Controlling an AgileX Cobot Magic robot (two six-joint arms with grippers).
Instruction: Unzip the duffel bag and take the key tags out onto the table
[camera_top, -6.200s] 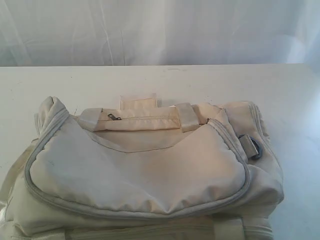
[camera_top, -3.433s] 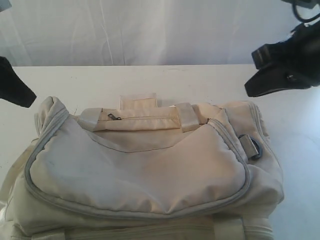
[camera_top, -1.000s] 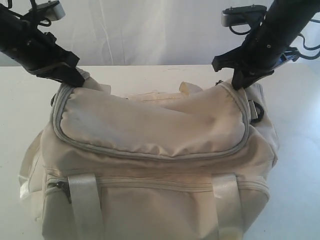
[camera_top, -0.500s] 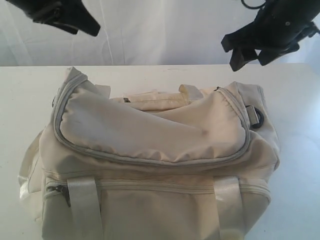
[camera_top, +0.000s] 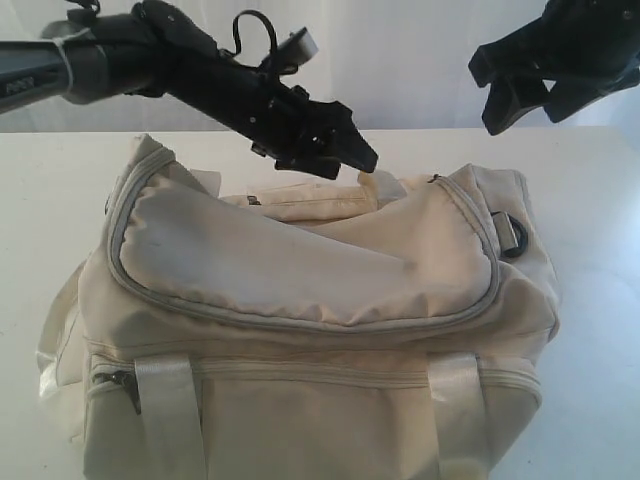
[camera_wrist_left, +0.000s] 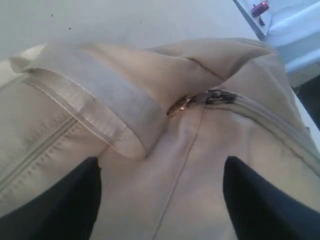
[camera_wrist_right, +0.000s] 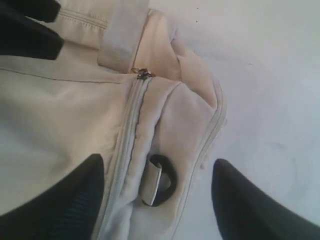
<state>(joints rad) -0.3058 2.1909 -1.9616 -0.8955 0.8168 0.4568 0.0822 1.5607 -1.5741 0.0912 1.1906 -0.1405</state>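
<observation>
The cream duffel bag (camera_top: 300, 330) stands on the white table (camera_top: 600, 250) with its grey-piped flap (camera_top: 290, 270) zipped shut. My left gripper (camera_top: 345, 160) has reached across to the middle and hangs open just above the bag's back top, over a webbing strap (camera_wrist_left: 95, 110). A metal zip pull (camera_wrist_left: 179, 105) lies ahead of its open jaws (camera_wrist_left: 162, 200). My right gripper (camera_top: 520, 108) hovers open above the bag's right end (camera_wrist_right: 157, 200), over the grey side loop (camera_wrist_right: 160, 180) and the zip end (camera_wrist_right: 144, 74). The key tags are hidden.
A white curtain (camera_top: 400, 60) hangs behind the table. The bag's front pocket zip (camera_top: 115, 378) and two pale straps (camera_top: 170, 410) face the camera. A small red object (camera_wrist_left: 260, 7) lies beyond the table's edge. A left finger (camera_wrist_right: 25, 30) shows in the right wrist view.
The left arm has swung in from the upper left and down to the bag's back middle. The right gripper has risen and moved a good way. The bag, lifted upright earlier, has stayed still.
</observation>
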